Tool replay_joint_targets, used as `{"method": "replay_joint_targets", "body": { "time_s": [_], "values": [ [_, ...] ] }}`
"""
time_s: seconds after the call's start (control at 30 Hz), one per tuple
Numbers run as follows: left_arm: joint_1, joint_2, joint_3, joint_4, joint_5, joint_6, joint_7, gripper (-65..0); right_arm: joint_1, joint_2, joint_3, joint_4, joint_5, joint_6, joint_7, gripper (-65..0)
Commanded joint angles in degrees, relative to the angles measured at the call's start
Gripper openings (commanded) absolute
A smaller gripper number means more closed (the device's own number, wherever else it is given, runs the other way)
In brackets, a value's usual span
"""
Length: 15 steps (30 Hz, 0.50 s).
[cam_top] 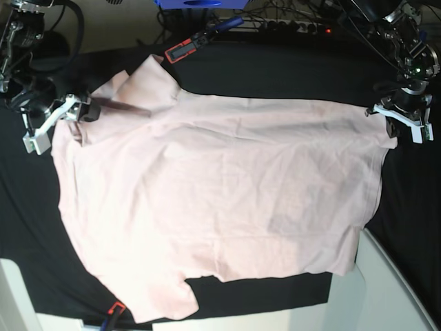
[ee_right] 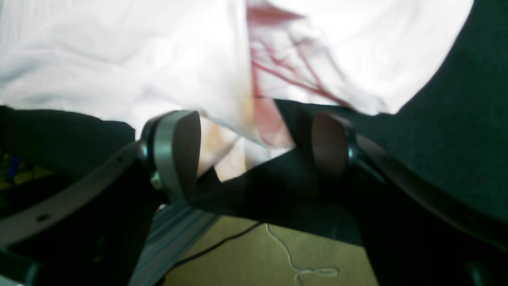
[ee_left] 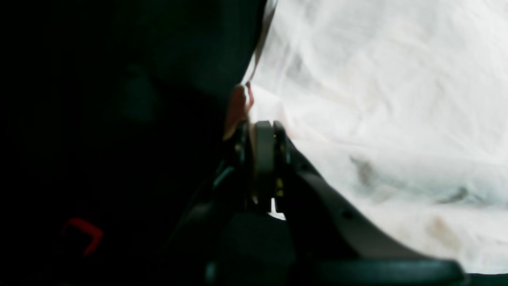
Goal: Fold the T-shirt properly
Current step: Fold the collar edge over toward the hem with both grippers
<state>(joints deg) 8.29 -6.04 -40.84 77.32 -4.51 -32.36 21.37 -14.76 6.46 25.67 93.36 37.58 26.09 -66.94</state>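
We see the large pale pink cotton T-shirt (cam_top: 213, 207) spread plain side up on the black-clothed table (cam_top: 289, 69). Our left pincer (ee_left: 264, 131) is clamped on its hem corner; our right pincer (ee_right: 254, 155) stands apart around the collar edge. We should close it fully on the fabric before lifting evenly.

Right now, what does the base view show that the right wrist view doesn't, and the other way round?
Only the base view shows the whole T-shirt spread flat on the black tablecloth, plain side up, with the left gripper shut at its far corner. Only the right wrist view shows the right gripper's fingers apart around a hanging fabric edge, plus a wooden floor with a cable. Both show pink cloth on black.
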Motion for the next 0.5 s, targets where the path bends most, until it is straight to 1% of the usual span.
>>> {"method": "replay_joint_targets", "body": {
  "time_s": [0.0, 0.1, 0.3, 0.4, 0.43, 0.47],
  "values": [
    [-0.16, -0.77, -0.26, 1.14, -0.81, 0.05, -1.45, -65.0, 0.3, 0.62, 0.13, 0.48, 0.97, 0.24, 0.61, -23.6],
    [-0.16, -0.77, -0.26, 1.05, -0.72, 0.05, -1.45, -65.0, 0.3, 0.53, 0.04, 0.4, 1.23, 0.33, 0.52, -24.1],
    [-0.16, -0.77, -0.26, 1.05, -0.63, 0.05, -1.45, -65.0, 0.3, 0.44, -4.26, 0.13, 1.41, 0.42, 0.7, -24.4],
    [-0.16, -0.77, -0.26, 0.97, -0.54, 0.05, -1.45, -65.0, 0.3, 0.35, -5.14, 0.13, 1.41, 0.42, 0.96, -24.8],
    [-0.16, -0.77, -0.26, 0.97, -0.54, 0.05, -1.45, -65.0, 0.3, 0.35, -5.14, 0.13, 1.41, 0.42, 0.96, -26.7],
    [-0.16, -0.77, -0.26, 0.97, -0.54, 0.05, -1.45, -65.0, 0.3, 0.35, -5.14, 0.13, 1.41, 0.51, 0.7, -30.5]
  ]
}}
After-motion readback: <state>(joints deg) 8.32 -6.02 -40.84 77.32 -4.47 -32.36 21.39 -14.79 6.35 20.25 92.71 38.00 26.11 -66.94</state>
